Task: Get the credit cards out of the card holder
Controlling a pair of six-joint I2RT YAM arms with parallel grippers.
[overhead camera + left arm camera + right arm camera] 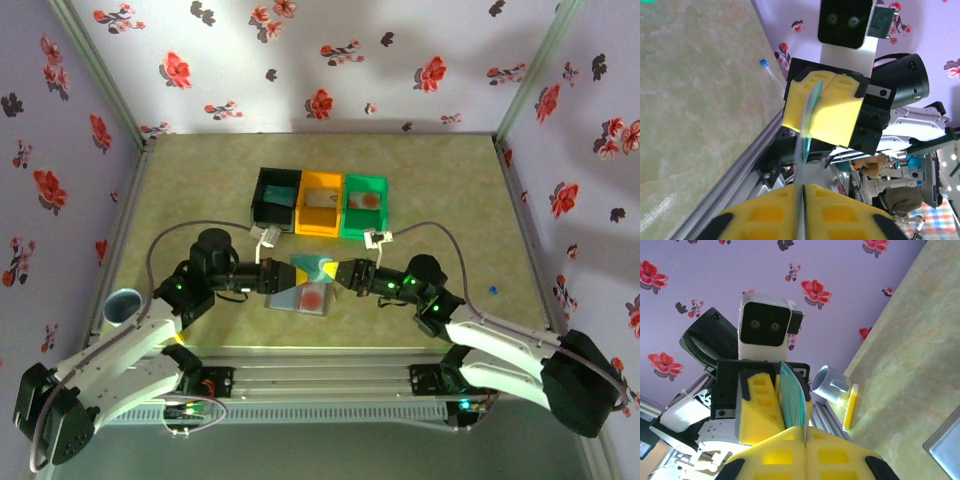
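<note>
Green-beige table (200, 200), 3 bins at 12 o'clock of centre: black bin (258, 200), orange bin (318, 229), green bin (360, 233); flat things lie in orange and green, too small to name. The left gripper (272, 280) at 9 o'clock and right gripper (345, 277) at 3 o'clock of a teal card, both jaws clamped on its opposite edges; wrist views show yellow pads (765, 215) pinching the thin teal sheet edge-on. Teal card is above table centre, held between the 2 grippers; lifted. Card with red round mark (313, 297) lies on the table at its 6 o'clock side, apparently in a pocket. Pale cup (124, 305) at 9 o'clock table edge. Step: teal card passing from right gripper to left, handover not done. Next: right gripper lets go, left gripper carries the teal card to the bins.
</note>
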